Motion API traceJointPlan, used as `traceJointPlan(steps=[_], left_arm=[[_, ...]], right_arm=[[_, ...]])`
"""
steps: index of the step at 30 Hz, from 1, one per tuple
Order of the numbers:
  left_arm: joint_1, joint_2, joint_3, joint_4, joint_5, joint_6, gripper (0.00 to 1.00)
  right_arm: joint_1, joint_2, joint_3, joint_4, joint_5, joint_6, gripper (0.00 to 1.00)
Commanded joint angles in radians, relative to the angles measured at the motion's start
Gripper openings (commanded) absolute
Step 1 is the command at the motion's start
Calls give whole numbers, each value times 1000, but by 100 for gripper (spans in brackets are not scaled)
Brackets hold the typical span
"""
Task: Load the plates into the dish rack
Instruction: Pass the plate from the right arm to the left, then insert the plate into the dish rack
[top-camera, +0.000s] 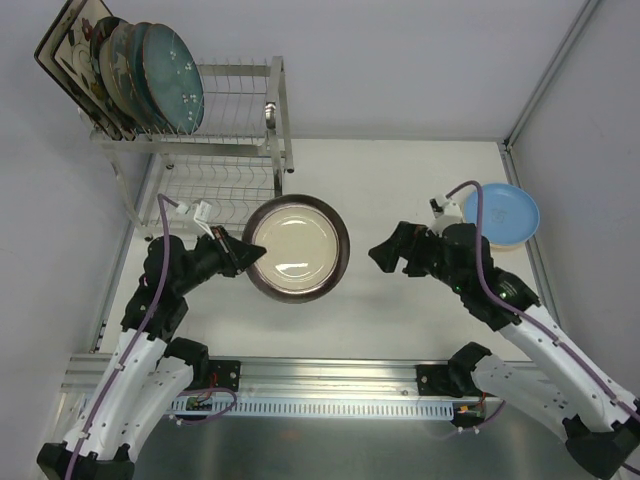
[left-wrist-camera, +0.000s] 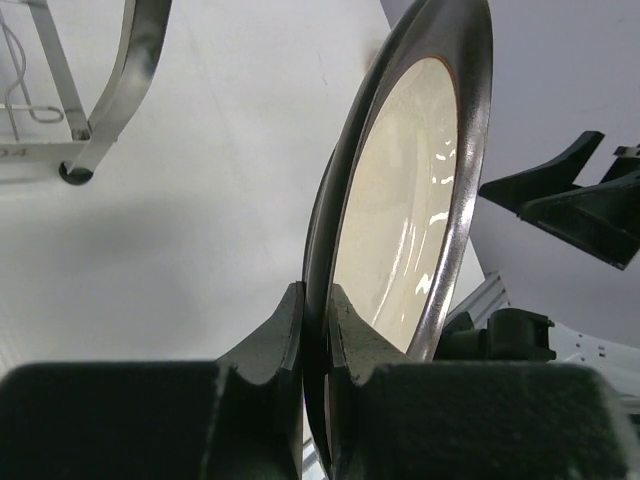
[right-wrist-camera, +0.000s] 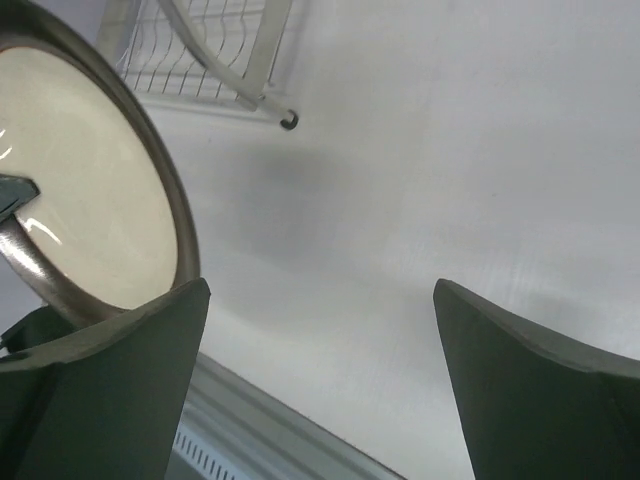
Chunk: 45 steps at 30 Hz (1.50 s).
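- My left tool (top-camera: 243, 252) is narrow, clamped on the left rim of the round dark-rimmed cream plate (top-camera: 297, 248). In the left wrist view 1 finger sits on each face of the rim.
- My right tool (top-camera: 385, 250) stands wide and holds nothing. It is just to the right of that plate and does not touch it.
- The plate faces up toward the overhead camera, between my 2 arms. I judge it is carried above the bench (top-camera: 400, 180), since a soft shadow lies under it.
- The dish rack (top-camera: 235, 100) stands at the far left. Several racked plates (top-camera: 140, 70) lean together at the left end of its upper tier, and the wire slots to their right are free.
- Risk 1: I hold the plate by 1 edge only. Its weight hangs far from my fingers, so a quick swing or a turn of the wrist could make it pivot or slip out.
- Risk 2: the rack's flat-bar frame stands between the plate and the free slots. If I come in too low or off line, the rim could strike the bar or miss a thin wire slot.
- Risk 3: if I go too far left, the plate could knock the teal plate (top-camera: 172, 78) at the end of the row.
- Risk 4: a light blue plate (top-camera: 505, 212) lies near the right edge of the bench, close beside my right arm, and a careless sweep of that arm could shove it.
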Motion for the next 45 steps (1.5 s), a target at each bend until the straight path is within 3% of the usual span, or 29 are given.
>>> traceJointPlan(steps=[1, 8, 20, 29, 36, 41, 45], left_arm=[[-14, -21, 117, 166, 50, 72, 0], [-18, 34, 252, 169, 52, 186, 0], [-32, 344, 702, 192, 50, 298, 0], [-32, 557, 1080, 200, -126, 336, 0], [-23, 714, 1277, 223, -289, 343, 0], [28, 804, 1345, 284, -390, 312, 0], [54, 836, 1385, 312, -476, 368, 0]], right_arm=[[3, -100, 49, -120, 219, -71, 99], [5, -207, 20, -253, 443, -56, 99], [3, -195, -41, -301, 473, 13, 100], [3, -220, -78, -296, 453, 44, 100], [3, -180, -49, -338, 473, 88, 100], [5, -178, -34, -368, 469, 98, 99], [3, -196, -35, -393, 482, 125, 100]])
